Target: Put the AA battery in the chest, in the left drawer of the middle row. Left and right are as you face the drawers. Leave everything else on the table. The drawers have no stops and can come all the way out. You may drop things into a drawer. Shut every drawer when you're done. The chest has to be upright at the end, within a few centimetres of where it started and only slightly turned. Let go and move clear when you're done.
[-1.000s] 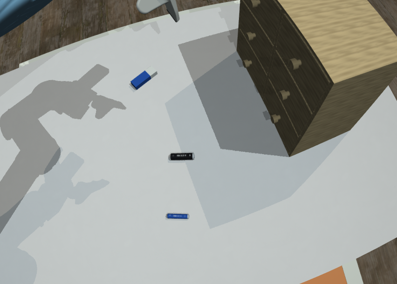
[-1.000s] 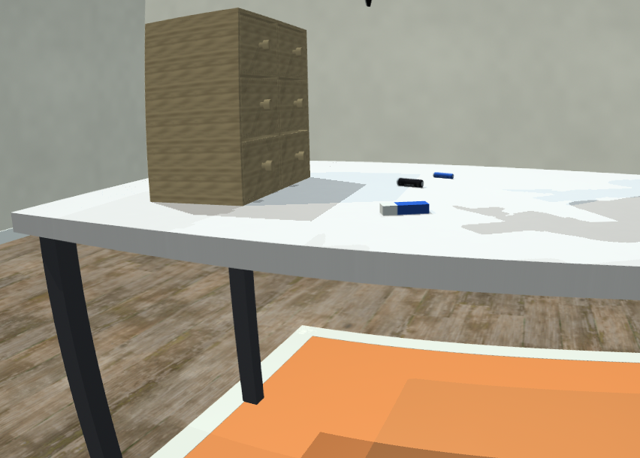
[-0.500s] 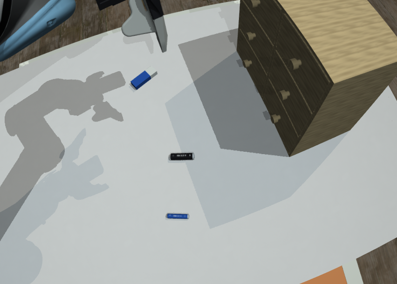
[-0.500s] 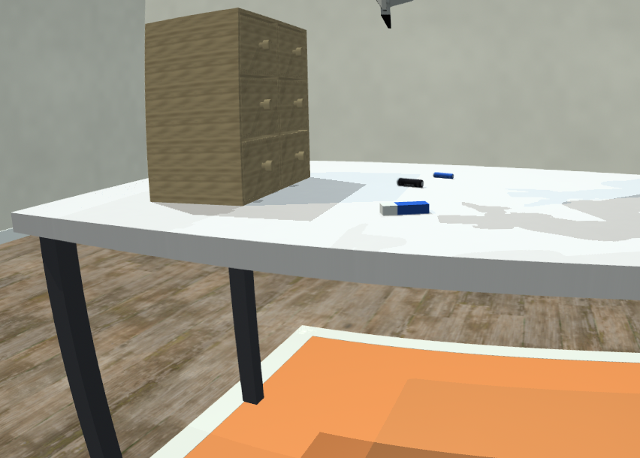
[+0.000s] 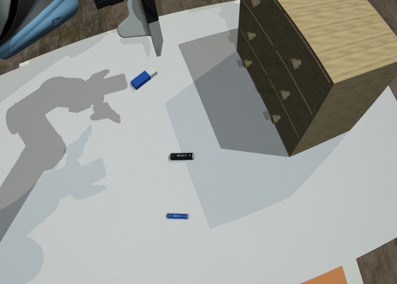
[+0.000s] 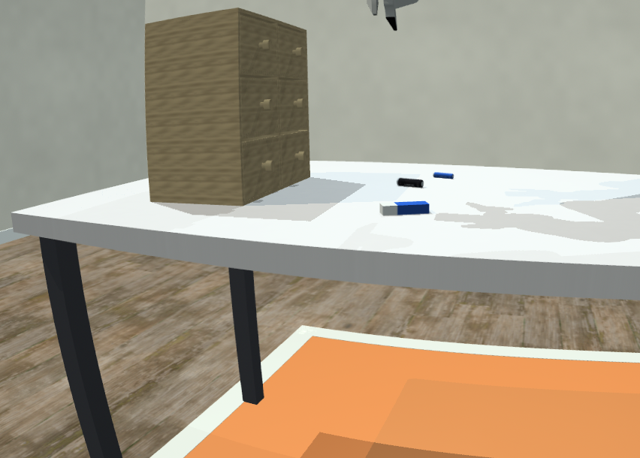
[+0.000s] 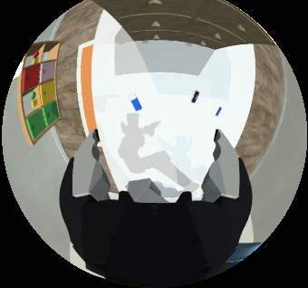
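The larger, black battery [image 5: 181, 156] [image 6: 409, 182] [image 7: 195, 96], by its size the AA, lies on its side on the table before the chest. A smaller blue battery [image 5: 177, 216] [image 6: 443, 175] [image 7: 218, 111] lies beyond it in the exterior view. The wooden chest [image 5: 344, 111] [image 6: 194, 111] stands upright with all drawers shut. The knob of the middle row's left drawer [image 5: 250, 35] [image 6: 265, 103] [image 7: 156, 24] shows in all views. My gripper [image 6: 384, 21] [image 7: 156, 129] is open and empty, high above the table and out in front of the chest.
A blue and white eraser [image 5: 141, 79] [image 6: 411, 208] [image 7: 136, 102] lies on the table [image 6: 373, 263], on the left side as one faces the drawers. An orange mat [image 6: 346, 372] [image 7: 87, 84] lies on the floor. A colourful shelf [image 7: 41, 93] stands beyond the table.
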Robot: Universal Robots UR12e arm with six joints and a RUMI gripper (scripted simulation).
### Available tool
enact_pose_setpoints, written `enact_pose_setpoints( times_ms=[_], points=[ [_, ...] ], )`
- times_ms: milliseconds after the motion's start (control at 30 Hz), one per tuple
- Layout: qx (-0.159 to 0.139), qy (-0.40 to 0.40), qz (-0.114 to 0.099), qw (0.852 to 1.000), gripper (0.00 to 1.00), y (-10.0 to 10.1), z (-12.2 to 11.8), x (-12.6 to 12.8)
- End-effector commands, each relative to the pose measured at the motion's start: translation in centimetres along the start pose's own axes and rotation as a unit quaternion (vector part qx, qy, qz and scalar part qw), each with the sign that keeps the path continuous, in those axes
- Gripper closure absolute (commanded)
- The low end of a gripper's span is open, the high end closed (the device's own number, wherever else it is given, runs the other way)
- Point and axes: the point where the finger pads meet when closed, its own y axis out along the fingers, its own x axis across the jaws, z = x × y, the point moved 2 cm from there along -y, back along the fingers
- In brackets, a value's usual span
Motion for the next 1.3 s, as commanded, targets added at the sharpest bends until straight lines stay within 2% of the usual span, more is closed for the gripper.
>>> enact_pose_setpoints(
  times_ms=[0, 600, 1267],
  points=[
    [0.001, 0.002, 0.000, 1.000, 0.00, -0.12, 0.08, -0.02],
    [0.005, 0.000, -0.001, 1.000, 0.00, 0.17, -0.13, -0.11],
    [0.027, 0.000, -0.001, 1.000, 0.00, 0.60, 0.09, -0.06]
  ],
)
